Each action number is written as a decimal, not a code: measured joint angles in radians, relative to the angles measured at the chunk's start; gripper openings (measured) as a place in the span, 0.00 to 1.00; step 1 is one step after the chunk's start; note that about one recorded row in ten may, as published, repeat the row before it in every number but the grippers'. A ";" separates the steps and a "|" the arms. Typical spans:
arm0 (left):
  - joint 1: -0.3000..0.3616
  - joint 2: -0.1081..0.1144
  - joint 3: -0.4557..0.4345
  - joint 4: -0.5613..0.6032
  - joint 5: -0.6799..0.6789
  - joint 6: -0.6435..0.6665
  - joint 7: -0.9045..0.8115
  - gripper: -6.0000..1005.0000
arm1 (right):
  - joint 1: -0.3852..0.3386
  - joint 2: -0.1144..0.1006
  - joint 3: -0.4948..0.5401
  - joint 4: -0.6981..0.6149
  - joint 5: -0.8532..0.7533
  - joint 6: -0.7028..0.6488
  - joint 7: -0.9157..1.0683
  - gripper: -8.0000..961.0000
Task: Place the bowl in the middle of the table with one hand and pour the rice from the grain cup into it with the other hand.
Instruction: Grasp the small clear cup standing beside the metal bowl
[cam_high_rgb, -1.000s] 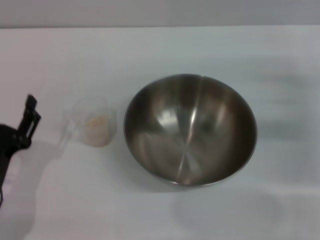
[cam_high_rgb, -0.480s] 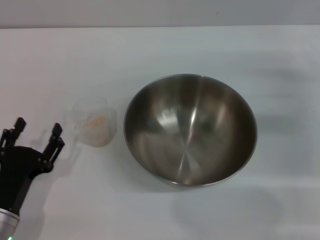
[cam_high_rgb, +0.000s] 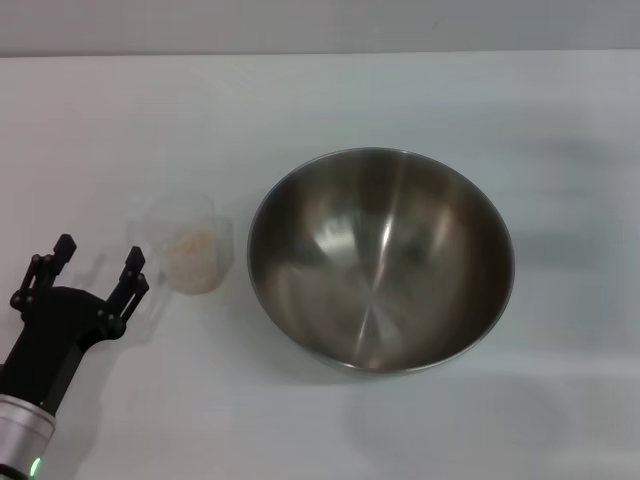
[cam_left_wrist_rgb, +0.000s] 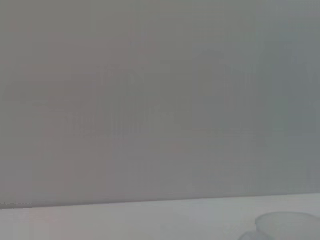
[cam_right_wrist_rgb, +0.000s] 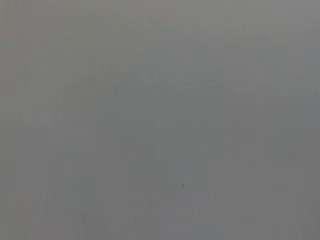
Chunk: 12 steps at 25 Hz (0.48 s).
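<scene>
The bowl (cam_high_rgb: 381, 260) sat upright near the middle of the white bench (cam_high_rgb: 400, 90), its shiny inside bare of any grains. Just to its left, close to the rim but apparently not touching it, stood the grain cup (cam_high_rgb: 190, 245), upright on the bench with its small handle tab pointing toward the robot's left. The rice (cam_high_rgb: 190, 243) lay inside the cup as a pale beige heap.

The left gripper (cam_high_rgb: 98, 272) hovered at the near left of the bench, just beside the cup's handle side. Its 2 black fingers (cam_high_rgb: 133, 273) were spread apart with nothing between them, pointing away from the robot; the finger nearer the cup sat close to the handle tab, though whether it touched the tab was hard to judge from the head view. The arm's silver cuff and green light (cam_high_rgb: 36, 465) showed at the lower edge.

In the left wrist view, a faint rounded rim, probably the grain cup (cam_left_wrist_rgb: 287, 222), showed at 1 corner over the pale bench surface (cam_left_wrist_rgb: 125, 220).

The right gripper appeared in no view.
</scene>
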<state>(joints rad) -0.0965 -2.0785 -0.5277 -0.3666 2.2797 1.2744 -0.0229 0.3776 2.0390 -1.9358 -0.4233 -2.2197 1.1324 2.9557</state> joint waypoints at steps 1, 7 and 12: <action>0.000 0.000 0.000 0.000 0.000 0.000 0.000 0.69 | -0.001 0.000 0.000 0.000 0.000 0.001 0.000 0.50; -0.029 0.000 -0.006 0.004 0.000 -0.034 0.000 0.68 | -0.005 0.000 0.000 0.000 0.001 0.005 0.000 0.50; -0.048 0.000 -0.012 0.012 0.000 -0.053 0.000 0.68 | -0.008 0.000 0.000 -0.002 0.000 0.007 0.000 0.50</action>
<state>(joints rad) -0.1441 -2.0786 -0.5392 -0.3542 2.2796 1.2210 -0.0230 0.3693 2.0386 -1.9358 -0.4248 -2.2200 1.1395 2.9558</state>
